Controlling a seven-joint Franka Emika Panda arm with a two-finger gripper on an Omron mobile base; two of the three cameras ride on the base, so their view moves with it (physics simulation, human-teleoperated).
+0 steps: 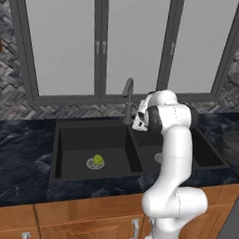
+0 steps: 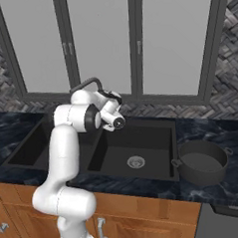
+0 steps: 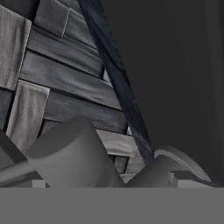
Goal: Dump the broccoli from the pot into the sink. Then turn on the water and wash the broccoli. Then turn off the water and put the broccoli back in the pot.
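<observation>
**Inspector A:** Below the pincer (image 1: 139, 117) and off to its left, the broccoli (image 1: 96, 161) lies on the drain ring of the left basin of the sink (image 1: 65, 138). The pot (image 2: 202, 162) stands upright on the counter (image 2: 229, 184), just beside the sink's right edge and well to the pincer's right. The dumping step looks done; water is not visibly running.

**Inspector B:** Hazards from this position?

**Inspector A:** The pincer sits right up against the faucet (image 1: 127, 99), close to its base. My judgement: the handle is slim, so a push that lands off-centre could slide off and leave the water off. A hard push could swing the spout toward the right basin, away from the broccoli. The forearm also hangs over the divider between the basins and could knock it on a low sweep.

**Inspector B:** Pincer condition?

**Inspector A:** Jaws are spread as wide as they go, and nothing is held between them. In the hand view, grey faucet parts loom close, with the tiled wall (image 3: 65, 74) behind. Whether a finger is actually touching the faucet, I cannot tell.
</observation>
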